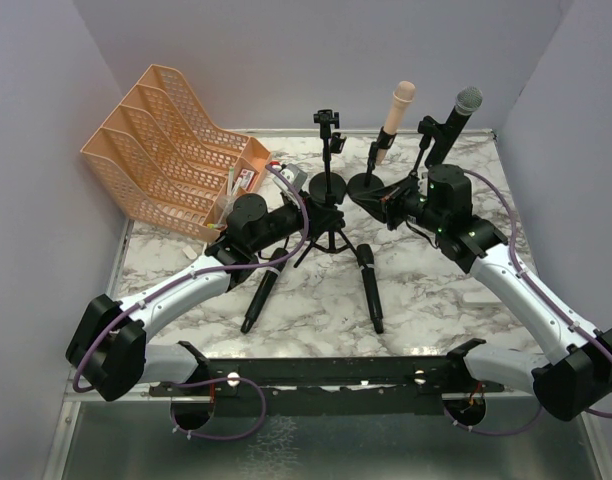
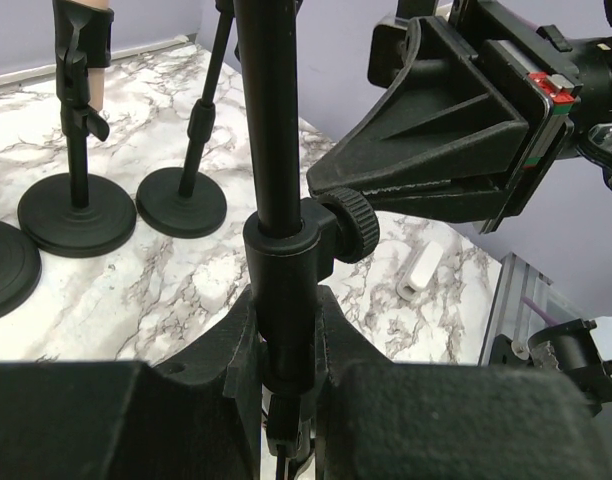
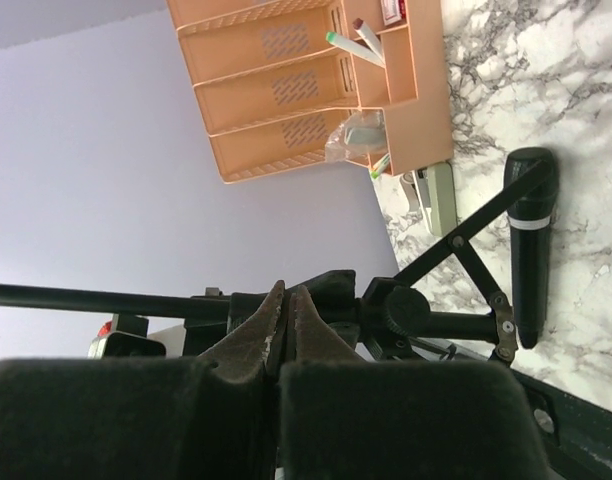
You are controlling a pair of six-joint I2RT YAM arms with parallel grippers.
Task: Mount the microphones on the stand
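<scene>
marble desk [image 1: 436, 300] from above: pink mic [image 1: 398, 110] and grey-headed mic [image 1: 456, 120] stand clipped at the back, two black mics [image 1: 371, 290] lie flat. left wrist: left pincer [image 2: 283, 350] clamps the tripod pole [image 2: 271, 120]; best held upright. right wrist: right pincer [image 3: 286, 310] shut, empty.

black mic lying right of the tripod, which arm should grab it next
Right, probably. The right gripper looks shut on nothing, and the black mic lies on its side of the tripod stand. The left gripper is clamped on that stand's pole.
</scene>
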